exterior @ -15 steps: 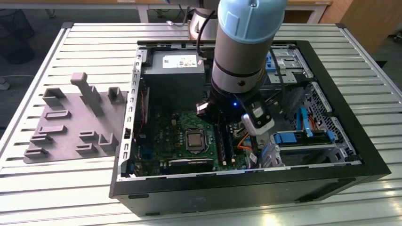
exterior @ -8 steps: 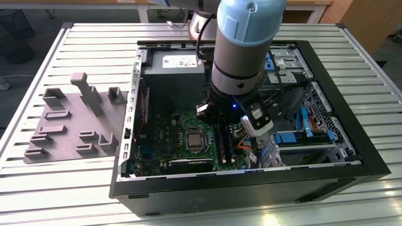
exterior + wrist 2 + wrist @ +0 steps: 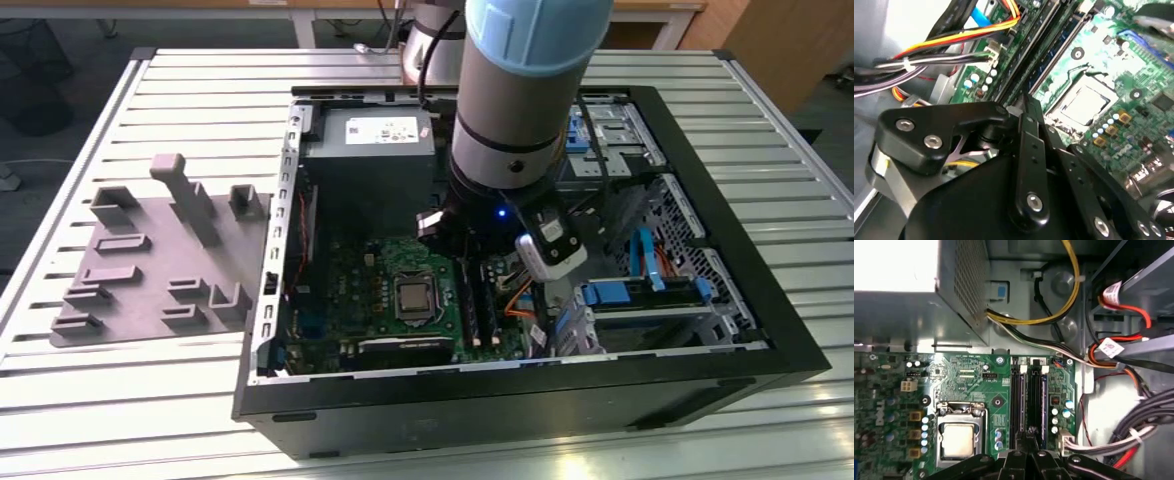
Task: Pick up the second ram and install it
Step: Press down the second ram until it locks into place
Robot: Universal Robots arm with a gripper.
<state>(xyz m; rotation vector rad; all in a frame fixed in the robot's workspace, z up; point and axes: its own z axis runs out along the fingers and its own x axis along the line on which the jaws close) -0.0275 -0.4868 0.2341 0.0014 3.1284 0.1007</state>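
A slim bluish stick, the second ram (image 3: 1037,400), lies edge-up along the inner of two long black memory slots on the green motherboard. It appears as a blue strip in the second wrist view (image 3: 1059,52). My gripper (image 3: 1030,434) hangs right over these slots inside the open computer case, fingertips drawn together at the stick. They do not pinch it; whether they touch it I cannot tell. The black fingers (image 3: 1029,130) point down at the slots. In the exterior view the gripper (image 3: 467,268) sits low under the arm's wrist.
The neighbouring slot (image 3: 1019,400) runs farther from the CPU socket (image 3: 959,437). Bundled cables (image 3: 1124,365) crowd the drive-bay side. A power supply (image 3: 367,150) fills the case's far corner. Grey holder blocks (image 3: 147,260) stand on the slatted table at the exterior view's left.
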